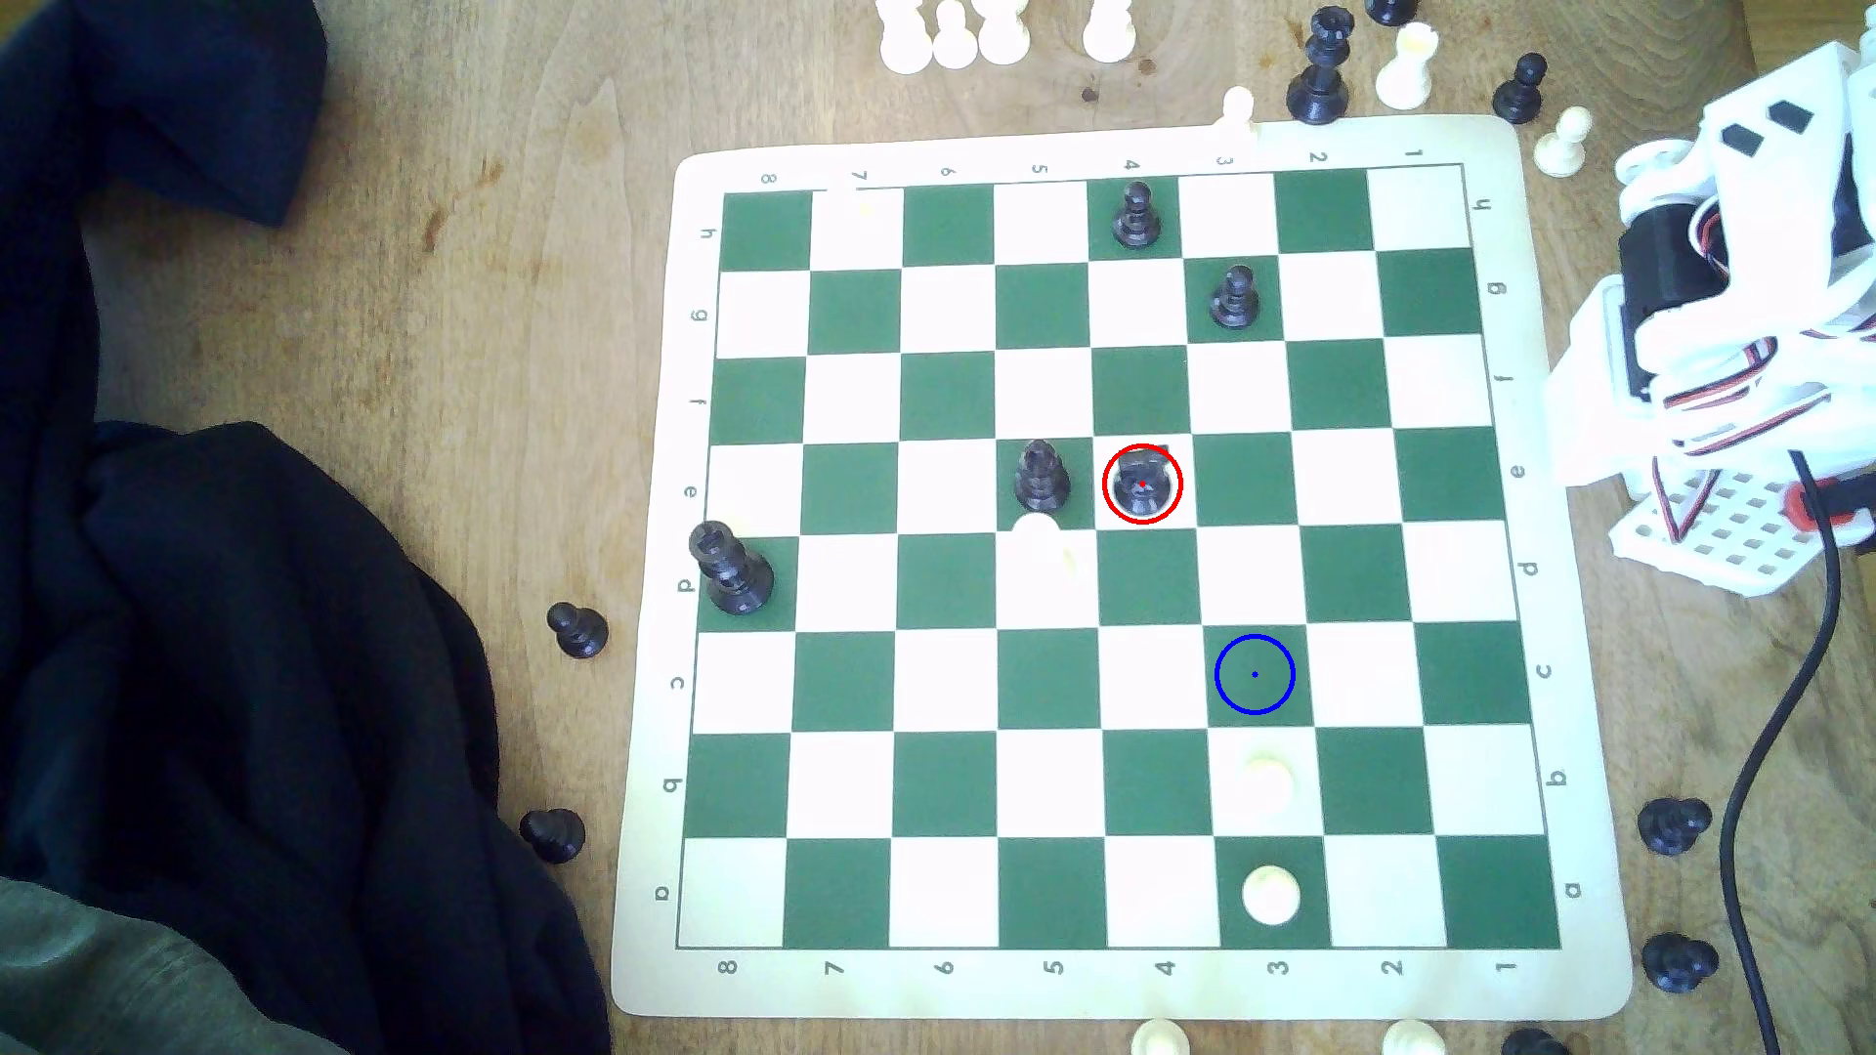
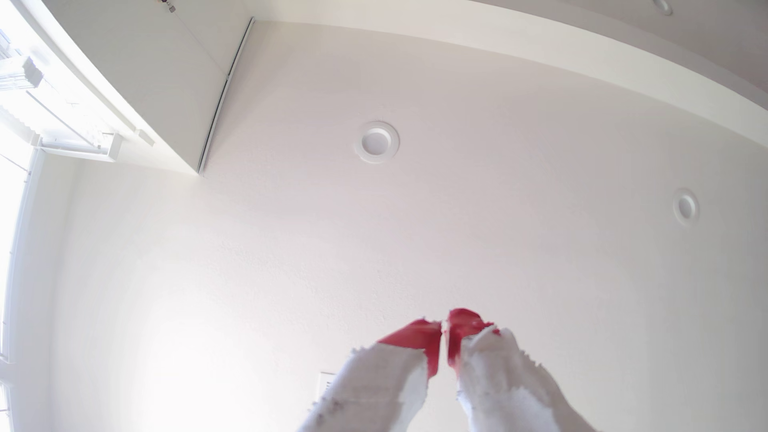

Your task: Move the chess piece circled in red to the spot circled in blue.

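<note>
A black chess piece [image 1: 1142, 484] with a lumpy, grey-shining top stands untouched inside its red ring on a white square near the middle of the green-and-white chessboard [image 1: 1584, 710], as the task waits to begin. The spot [image 1: 1255, 675], a dark green square marked by a thin blue ring and central dot, lies bare two rows nearer the camera and one column toward the exterior view's right. Nothing of the move appears done: the piece has yet to be reached, lifted, carried and set down.

The white SO-100 arm [image 1: 1726, 304] sits folded at the exterior view's right edge, off the board and well apart from the ringed piece. In the wrist view its gripper [image 2: 444, 328] points up at a white ceiling with recessed lights [image 2: 376, 142]; the red-tipped jaws stand almost together, a thin slit between them, and they hold nothing.

A slimmer black piece [image 1: 1041, 475] stands on the square just beside the ringed one, on the exterior view's left, and a pale piece [image 1: 1046, 543] sits washed out just in front of that, nearer the camera, so the approach looks likely to need care on that side. Two white pawns [image 1: 1269, 893] occupy the same column as the blue ring, nearer the camera. Spare pieces lie scattered on the wooden desk [image 1: 457, 254], and a dark cloth [image 1: 254, 659] covers its left side.
</note>
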